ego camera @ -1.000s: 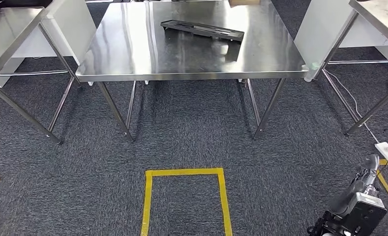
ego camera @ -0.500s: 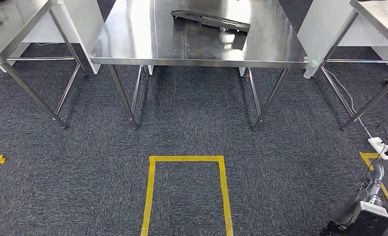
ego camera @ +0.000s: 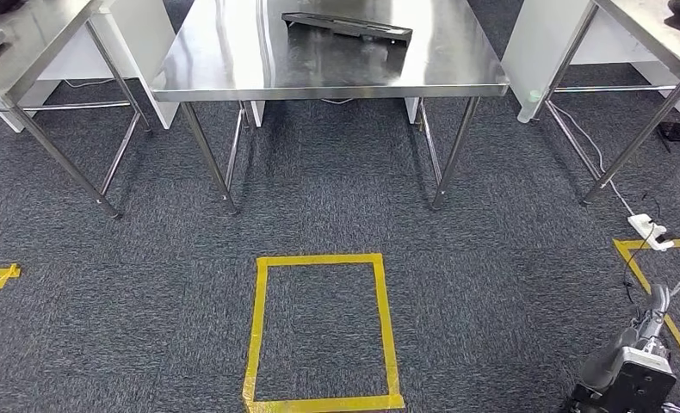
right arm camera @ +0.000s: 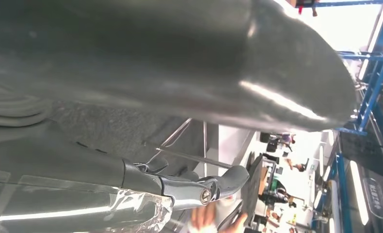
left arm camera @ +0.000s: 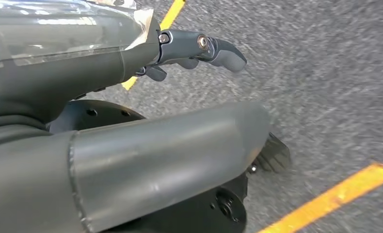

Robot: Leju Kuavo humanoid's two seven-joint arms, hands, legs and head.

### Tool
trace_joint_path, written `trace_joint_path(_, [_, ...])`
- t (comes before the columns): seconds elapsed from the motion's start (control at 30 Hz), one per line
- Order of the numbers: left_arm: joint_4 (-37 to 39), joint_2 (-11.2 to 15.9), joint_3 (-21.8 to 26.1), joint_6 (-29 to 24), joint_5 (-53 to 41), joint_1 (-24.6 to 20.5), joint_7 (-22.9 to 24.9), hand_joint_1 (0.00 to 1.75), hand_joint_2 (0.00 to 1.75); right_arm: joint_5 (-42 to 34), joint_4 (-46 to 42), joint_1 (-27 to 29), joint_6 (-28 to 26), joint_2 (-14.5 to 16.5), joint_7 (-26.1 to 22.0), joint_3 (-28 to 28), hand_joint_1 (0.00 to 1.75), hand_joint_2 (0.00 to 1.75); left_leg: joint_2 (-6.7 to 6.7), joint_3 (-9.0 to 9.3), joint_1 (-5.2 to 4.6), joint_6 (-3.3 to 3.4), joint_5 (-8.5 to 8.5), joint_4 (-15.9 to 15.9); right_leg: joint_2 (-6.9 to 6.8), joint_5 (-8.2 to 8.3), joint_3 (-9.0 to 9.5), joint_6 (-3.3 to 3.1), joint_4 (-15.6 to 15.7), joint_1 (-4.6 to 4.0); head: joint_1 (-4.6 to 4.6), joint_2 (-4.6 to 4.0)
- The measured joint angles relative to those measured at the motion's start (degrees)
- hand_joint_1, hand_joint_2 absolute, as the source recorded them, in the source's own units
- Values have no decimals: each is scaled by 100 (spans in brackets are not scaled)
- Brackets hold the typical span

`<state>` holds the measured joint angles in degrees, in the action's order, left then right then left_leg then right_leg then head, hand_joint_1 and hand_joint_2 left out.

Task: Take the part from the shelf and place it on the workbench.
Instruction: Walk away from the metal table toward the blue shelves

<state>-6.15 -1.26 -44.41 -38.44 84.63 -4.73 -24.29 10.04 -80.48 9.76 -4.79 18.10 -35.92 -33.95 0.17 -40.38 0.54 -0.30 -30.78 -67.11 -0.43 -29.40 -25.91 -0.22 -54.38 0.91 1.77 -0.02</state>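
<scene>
On the steel workbench [ego camera: 233, 60] lies the part [ego camera: 347, 26], above grey carpet [ego camera: 491, 258]

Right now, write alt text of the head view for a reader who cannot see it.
A long dark part lies flat on a steel workbench seen from above, across grey carpet. A yellow tape rectangle marks the floor in front, more steel tables stand at both sides, and the right robot hand hangs at the lower right corner.
</scene>
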Motion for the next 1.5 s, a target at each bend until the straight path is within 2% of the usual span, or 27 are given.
trace_joint_path(0.03, [-1,0,-8,-3,2,-2,14,0,0,35,0,-2,6,17,7,-8,0,0,-6,-32,6,-14,-159,-361,-5,73,-95,-11,-16,-16,-2,0])
trace_joint_path(0.07, [-2,-2,-17,-5,9,-4,23,0,0,72,-1,-6,10,29,15,-18,0,0,-9,-10,12,-22,-165,-611,-8,143,-193,-8,-40,-29,-2,0])
trace_joint_path(0.1, [-3,-4,-26,-5,25,-6,33,0,0,103,-5,-14,14,34,25,-27,0,0,-8,84,17,-21,-43,-694,-10,207,-298,1,-74,-37,-1,0])
trace_joint_path(0.17, [-15,-12,-39,-5,79,-22,60,0,0,183,-25,-45,35,39,51,-42,0,0,-9,543,22,2,258,-327,-6,319,-521,39,-177,-42,-3,0])
trace_joint_path(0.23, [-28,-29,-37,-30,181,-59,128,0,0,288,-49,-107,115,41,108,-43,0,0,-19,1125,4,44,214,435,-8,409,-710,99,-288,-56,1,0])
trace_joint_path(0.27, [-25,-52,-18,-60,252,-84,184,0,0,367,-45,-174,169,35,143,-28,0,0,-26,1295,-16,68,122,721,-14,460,-774,137,-322,-57,5,0])
trace_joint_path(0.3, [2,-89,24,-96,323,-112,245,0,0,462,5,-284,216,16,167,15,0,0,-30,1360,-42,90,49,898,-19,524,-835,177,-338,-54,8,1])
trace_joint_path(0.37, [124,-198,172,-152,406,-153,353,0,0,614,268,-581,239,-88,142,184,0,0,-10,1261,-55,167,89,1008,-8,628,-957,252,-357,-49,10,1])
trace_joint_path(0.4, [198,-252,259,-163,413,-159,389,0,0,648,475,-736,229,-165,104,300,0,0,3,1186,-49,217,152,1043,1,571,-1025,261,-413,-49,16,1])
trace_joint_path(0.47, [308,-330,406,-174,415,-121,440,0,0,657,912,-1032,204,-338,8,533,0,0,33,1008,-36,312,328,1081,13,150,-1184,209,-789,-40,35,1])
trace_joint_path(0.53, [388,-363,524,-182,415,-34,451,0,0,620,1408,-1367,141,-525,-114,791,0,0,63,806,-43,344,508,1080,15,-327,-1317,176,-1477,-27,45,1])
trace_joint_path(0.57, [421,-374,572,-186,415,9,431,0,0,572,1661,-1524,84,-623,-180,924,0,0,80,698,-43,338,602,1076,16,-409,-1322,212,-1773,-17,45,0])
trace_joint_path(0.63, [465,-398,647,-193,415,63,380,0,0,458,2116,-1766,-26,-803,-289,1180,0,0,89,465,-33,310,799,1063,16,-234,-1108,370,-1893,21,45,0])
trace_joint_path(0.7, [492,-423,694,-195,416,80,352,0,0,406,2411,-1934,-77,-915,-332,1365,0,0,65,237,-25,248,981,1035,18,-63,-526,477,-1260,64,49,1])
trace_joint_path(0.77, [512,-433,727,-196,416,84,342,0,0,399,2597,-2063,-94,-977,-341,1494,0,0,44,101,-36,169,1140,1009,33,-227,56,425,-407,50,37,1])
trace_joint_path(0.8, [522,-433,745,-197,416,87,336,0,0,398,2670,-2104,-99,-1000,-345,1539,0,0,38,75,-43,135,1214,1011,37,-318,189,376,-174,29,23,1])
trace_joint_path(0.87, [555,-432,775,-199,417,98,329,0,0,377,2809,-2136,-107,-1036,-356,1605,0,0,26,54,-22,73,1328,1041,26,-300,135,273,-126,30,-3,1])
trace_joint_path(0.9, [570,-432,784,-201,417,99,316,0,0,334,2860,-2137,-114,-1051,-360,1633,0,0,22,31,-5,47,1254,1006,15,-245,86,218,-142,43,-6,1])
trace_joint_path(0.97, [589,-433,789,-205,417,85,236,0,0,143,2911,-2121,-162,-1095,-365,1714,0,0,9,-62,22,2,739,644,-4,-104,-42,100,-148,67,-14,0])
trace_joint_path(1.03, [588,-439,788,-205,417,52,90,0,0,-122,2861,-2010,-249,-1183,-365,1849,0,0,-4,-177,25,-29,99,-112,-18,46,-190,40,-159,31,-19,1])
trace_joint_path(1.07, [581,-440,784,-204,417,37,18,0,0,-232,2801,-1911,-294,-1236,-362,1921,0,0,-9,-194,26,-38,-35,-456,-27,118,-272,36,-170,15,-20,1])
trace_joint_path(1.1, [563,-437,777,-203,416,25,-45,0,0,-320,2714,-1795,-331,-1288,-354,1982,0,0,-9,-150,27,-39,-17,-657,-35,177,-356,43,-183,3,-20,1])
trace_joint_path(1.17, [490,-411,743,-202,410,17,-141,0,0,-433,2484,-1534,-394,-1371,-338,2069,0,0,-10,217,28,-11,251,-456,-44,273,-522,72,-211,-9,-21,0])
trace_joint_path(1.23, [396,-360,680,-202,403,12,-202,0,0,-472,2186,-1258,-454,-1417,-332,2121,0,0,-31,851,18,52,303,306,-47,344,-619,118,-231,-24,-21,0])
trace_joint_path(1.3, [326,-313,614,-202,394,0,-217,0,0,-438,1880,-1019,-513,-1430,-323,2148,0,0,-43,1245,-18,119,147,897,-53,415,-668,188,-242,-38,-17,0])
trace_joint_path(1.4, [233,-264,508,-196,363,-4,-186,0,0,-426,1436,-668,-489,-1424,-229,2158,0,0,-22,1258,-39,245,156,1112,-50,464,-768,286,-301,-31,-15,0])
trace_joint_path(1.5, [147,-224,405,-168,321,-1,-135,0,0,-538,1062,-346,-288,-1394,-111,2111,0,0,41,1151,-35,359,302,1157,-7,29,-1116,257,-1040,-18,15,1])
